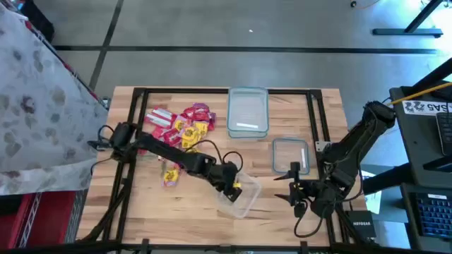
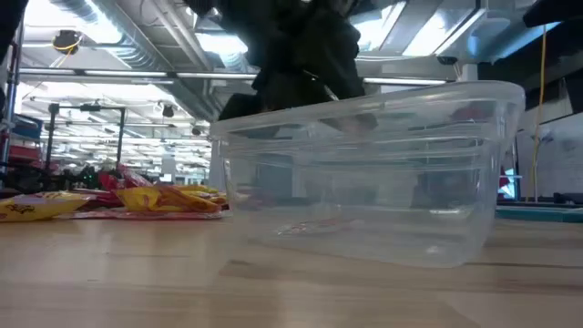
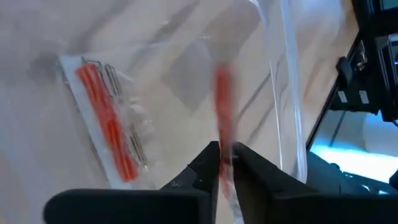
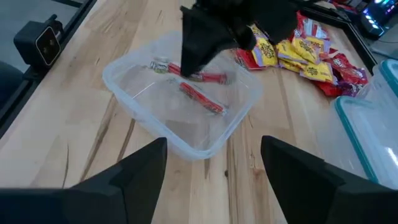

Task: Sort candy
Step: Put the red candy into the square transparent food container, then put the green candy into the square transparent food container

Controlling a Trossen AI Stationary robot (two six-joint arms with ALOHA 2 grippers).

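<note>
The left gripper [image 1: 233, 185] is reaching down into a clear tub [image 1: 242, 200] at the near middle of the table [image 1: 282, 219]. In the left wrist view its fingers [image 3: 202, 171] are pinched on a red packet [image 3: 222, 102], which is hanging upright between the tips over the tub floor. A second red packet [image 3: 106, 124], flat with a clear edge, is lying on the tub floor beside it. The right wrist view is showing red packets [image 4: 202, 96] inside the tub, under the left arm.

The right gripper [image 1: 295, 192] is waiting just right of the tub, near the table's near edge. Its fingers [image 4: 134, 168] are standing wide apart, gripping nothing.

Left of the tub, a small yellow and red packet [image 1: 170, 174] is lying alone on the wood. Farther back on the left, the main candy pile [image 1: 180, 125] is sitting in a loose heap: mostly red packets, several yellow, a few magenta. The left arm is stretching across the table just in front of this pile.

Right of centre, a clear lid [image 1: 290, 155] is lying flat. At the far middle, a second tub [image 1: 248, 111] with a bluish rim is standing apart from the pile.

In the low view, the room is showing through the clear tub, and the candy pile is in plain view to its left.
</note>
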